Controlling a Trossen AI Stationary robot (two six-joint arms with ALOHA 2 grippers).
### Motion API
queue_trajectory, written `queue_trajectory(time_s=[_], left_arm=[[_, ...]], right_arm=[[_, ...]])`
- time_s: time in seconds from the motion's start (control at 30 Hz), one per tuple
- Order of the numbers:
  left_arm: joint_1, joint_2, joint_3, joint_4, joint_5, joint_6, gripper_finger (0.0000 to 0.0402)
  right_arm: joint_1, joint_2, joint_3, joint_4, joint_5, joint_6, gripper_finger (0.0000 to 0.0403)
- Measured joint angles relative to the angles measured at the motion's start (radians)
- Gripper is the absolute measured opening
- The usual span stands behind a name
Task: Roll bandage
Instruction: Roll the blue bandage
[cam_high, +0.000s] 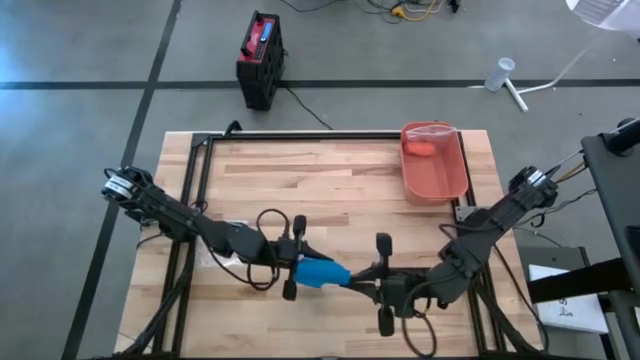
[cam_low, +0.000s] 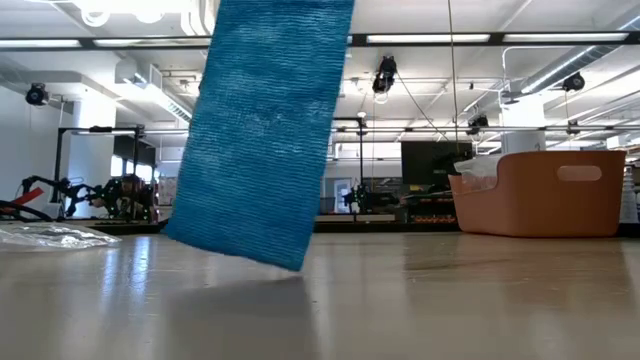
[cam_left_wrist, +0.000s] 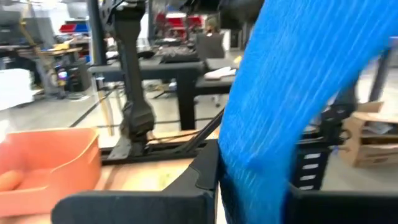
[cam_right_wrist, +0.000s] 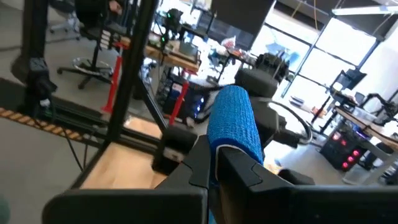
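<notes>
Two dark, matte-black jointed arms are seen from above, built of slim tubular links joined by rounded housings. At the base of the left arm (cam_high: 150, 200), toward nine o'clock on the table, a pale metallic cylindrical cap is fitted; a similar light-grey cap is carried by the right arm (cam_high: 500, 215) toward three o'clock. Thin black cables are looped beside the wrist section of each arm and trail off the base joints. Each black two-finger gripper, left (cam_high: 296, 262) and right (cam_high: 382, 285), is formed as a crossbar with short, flat, angular fingers (cam_right_wrist: 239, 171) of plain black plastic, without visible markings.
</notes>
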Motion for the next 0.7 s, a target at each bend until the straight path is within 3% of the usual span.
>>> queue_trajectory(time_s=[0.17, 0.33, 0.57, 0.7], left_arm=[[0.006, -0.002, 0.0, -0.023, -0.088, 0.036, 0.0001], [0.037, -0.065, 0.002, -0.013, -0.185, 0.153, 0.0], [0.09, -0.2, 0.058, -0.037, -0.197, 0.373, 0.0], [0.092, -0.26, 0.162, -0.165, -0.177, 0.47, 0.0]], right_arm=[[0.019, -0.018, 0.0, 0.022, -0.035, -0.003, 0.0008], [0.019, -0.018, 0.0, 0.021, -0.203, 0.049, 0.0008], [0.01, -0.003, -0.005, -0.038, -0.255, 0.136, 0.0008], [-0.019, 0.028, -0.012, -0.068, -0.265, 0.195, 0.0008]])
